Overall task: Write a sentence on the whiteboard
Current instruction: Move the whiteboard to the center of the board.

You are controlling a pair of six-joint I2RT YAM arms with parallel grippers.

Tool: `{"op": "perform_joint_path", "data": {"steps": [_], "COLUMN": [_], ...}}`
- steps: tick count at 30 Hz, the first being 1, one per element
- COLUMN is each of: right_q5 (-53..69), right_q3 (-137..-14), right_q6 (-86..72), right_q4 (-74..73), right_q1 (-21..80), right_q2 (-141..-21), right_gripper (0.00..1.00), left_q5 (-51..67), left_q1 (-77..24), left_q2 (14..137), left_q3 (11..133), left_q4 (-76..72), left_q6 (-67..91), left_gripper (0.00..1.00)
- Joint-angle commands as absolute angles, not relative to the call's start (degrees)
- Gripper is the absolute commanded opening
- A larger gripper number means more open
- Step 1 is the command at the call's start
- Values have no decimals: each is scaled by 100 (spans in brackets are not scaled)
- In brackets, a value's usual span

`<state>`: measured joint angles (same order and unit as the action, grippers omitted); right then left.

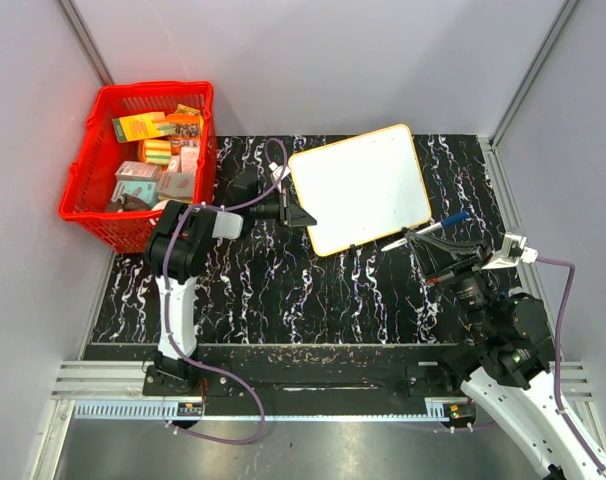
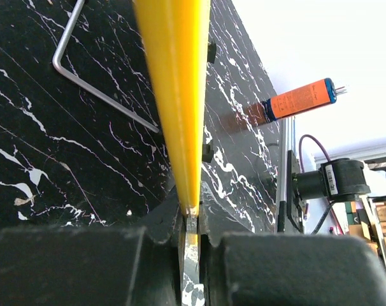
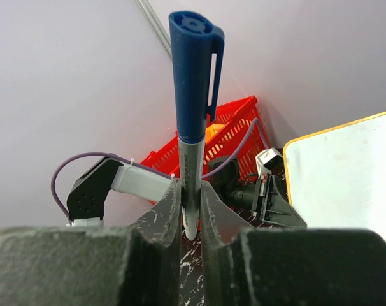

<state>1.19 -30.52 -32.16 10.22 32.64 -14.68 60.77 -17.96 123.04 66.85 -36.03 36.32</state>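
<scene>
Upper left, red basket (image 1: 81, 165): stands on the black, white-veined surface (image 1: 313, 300) close to the left wall and is filled with small boxes and packets.
Left arm (image 1: 173, 255): rises from its base at the lower left, overlaps the basket's near corner in the top view, and reaches right toward the board. A purple cable (image 1: 275, 160) loops above it.
Left pincer (image 1: 303, 214): closed on the left edge of the whiteboard (image 1: 361, 188). In the left wrist view the two fingers pinch the orange-yellow rim (image 2: 177, 95), which runs from them up the middle of the frame.
Bent metal wire (image 2: 97, 89): appears in the upper left of the left wrist view, left of the rim and against the marbled black. I cannot tell whether it is fixed to the board.
Whiteboard, place: centre of the top view, above the middle of the surface and turned at an angle, with its right side higher in the frame. Its white face also shows at the right edge of the right wrist view.
Marker (image 1: 433, 230): slants just beside the board's lower right edge, grey barrel end toward the board and blue clip cap pointing right. I cannot tell whether it touches.
Right pincer (image 3: 190, 191): closed around the marker's grey barrel, with the blue cap standing up the centre of the frame.
Right arm (image 1: 508, 330): comes up from the lower right corner.
</scene>
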Motion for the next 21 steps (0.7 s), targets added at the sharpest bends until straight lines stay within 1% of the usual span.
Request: {"op": "perform_joint_path", "data": {"steps": [1, 2, 4, 17, 21], "right_q5": [220, 228, 246, 316, 316], "right_q3": [-3173, -3173, -3164, -3234, -3234], "right_q6": [-3313, -3322, -3340, -3357, -3340], "right_q4": [1063, 1081, 1098, 1090, 1081], "right_q1": [3296, 3296, 3296, 3296, 3296], "right_q2": [-1450, -1459, -1494, -1617, -1670], "right_gripper": [0, 0, 0, 0, 0], "left_q5": [6820, 6864, 6934, 7584, 7567], "left_q1": [-2004, -2030, -2065, -2372, -2487], "left_q2": [12024, 11989, 11953, 11962, 11901], "left_q3": [6530, 6548, 6496, 6109, 5925], "left_q4": [-3042, -2719, -2637, -2741, -2681], "left_q6": [2919, 2692, 2619, 2417, 2286], "left_gripper": [0, 0, 0, 0, 0]}}
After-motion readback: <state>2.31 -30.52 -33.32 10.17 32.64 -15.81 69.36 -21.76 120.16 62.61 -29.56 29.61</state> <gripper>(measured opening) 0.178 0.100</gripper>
